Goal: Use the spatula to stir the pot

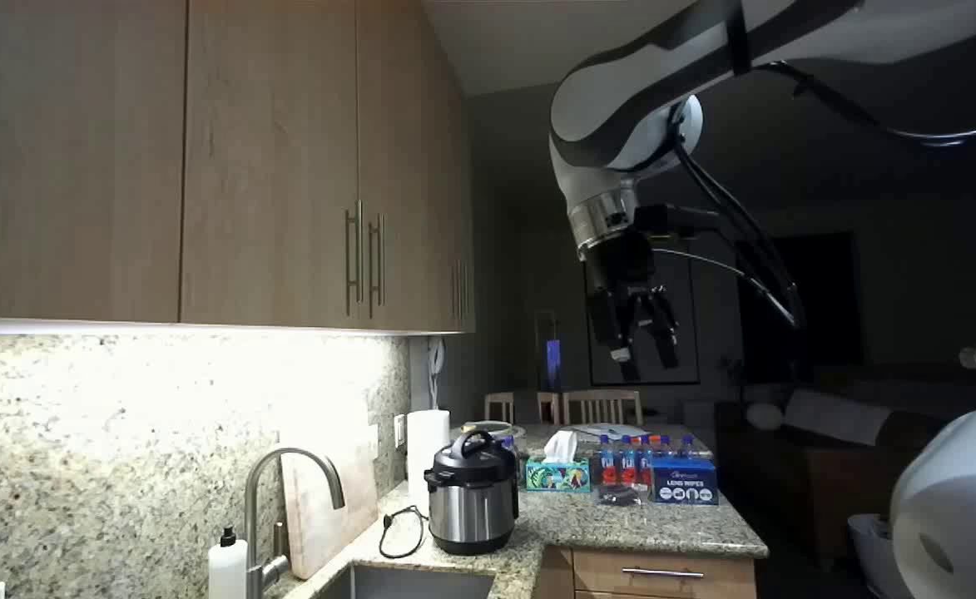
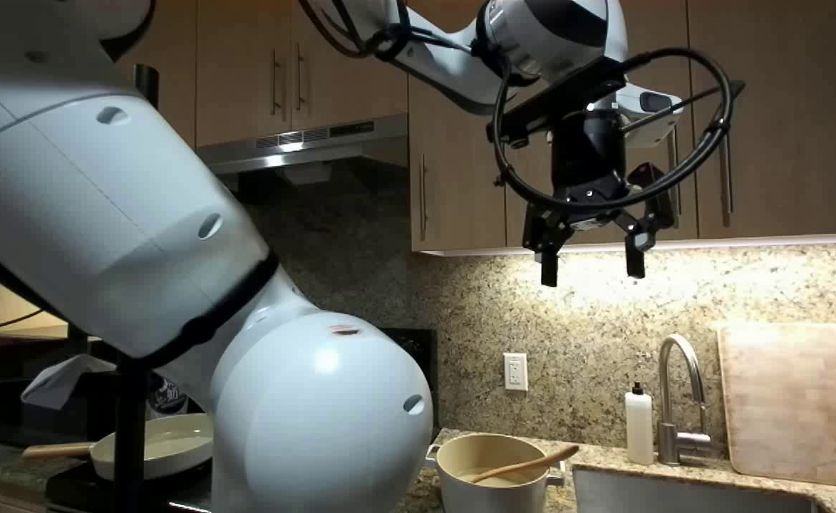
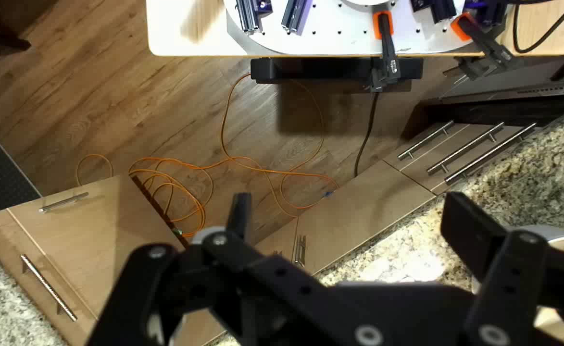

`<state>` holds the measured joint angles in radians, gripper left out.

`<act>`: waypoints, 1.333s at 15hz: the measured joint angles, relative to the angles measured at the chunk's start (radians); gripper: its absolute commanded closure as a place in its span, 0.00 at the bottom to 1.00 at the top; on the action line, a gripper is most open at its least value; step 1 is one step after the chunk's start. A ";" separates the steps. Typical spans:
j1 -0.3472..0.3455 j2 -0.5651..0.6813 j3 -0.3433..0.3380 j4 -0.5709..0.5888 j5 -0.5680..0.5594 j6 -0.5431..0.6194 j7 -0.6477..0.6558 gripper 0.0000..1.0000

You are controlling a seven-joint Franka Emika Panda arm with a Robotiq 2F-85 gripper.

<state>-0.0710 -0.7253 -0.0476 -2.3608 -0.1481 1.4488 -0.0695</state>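
Overhead, the tool (image 2: 591, 271): hung well above the counter (image 2: 596, 457), its fingers (image 2: 548, 271) spread wide with nothing between them.
Spatula (image 2: 514, 470): leaned inside the pot (image 2: 489, 502), its wooden handle (image 2: 564, 454) poking over the rim toward the sink (image 2: 674, 491), its working end unclear.
Pot: stood on the counter; the wrist view caught what looked like it only at the right edge, so a sideways shift seemed due before descent.
Handle: reaching for it was, I judged, the step in hand; a good grip called for turning the fingers astride its slant, coming down slowly, and pinching the free end outside the rim, so neither fingertip would strike the wall.
Pot wall: small circles kept off it probably suited the stirring, lest the pot slid.
Sink: opened just beside the pot, ready to catch a dropped spatula; above it seemed the roomiest way down.
Faucet (image 2: 668, 443) and soap bottle (image 2: 639, 427): rose upright behind the sink, best passed in front.
Upper cabinets (image 1: 271, 166): stood well apart from the tool in an exterior view, leaving room to swing.
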 measured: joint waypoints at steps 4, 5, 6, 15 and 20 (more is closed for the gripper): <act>0.000 0.000 0.000 0.000 0.000 0.000 0.000 0.00; 0.000 0.000 0.000 0.000 0.000 0.000 0.000 0.00; 0.000 0.000 0.000 0.000 0.000 0.000 0.000 0.00; 0.008 0.007 -0.035 0.030 -0.021 0.004 -0.049 0.00; 0.024 0.053 -0.126 0.114 -0.124 0.030 -0.262 0.00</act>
<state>-0.0466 -0.6726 -0.1734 -2.2463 -0.2725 1.4787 -0.3311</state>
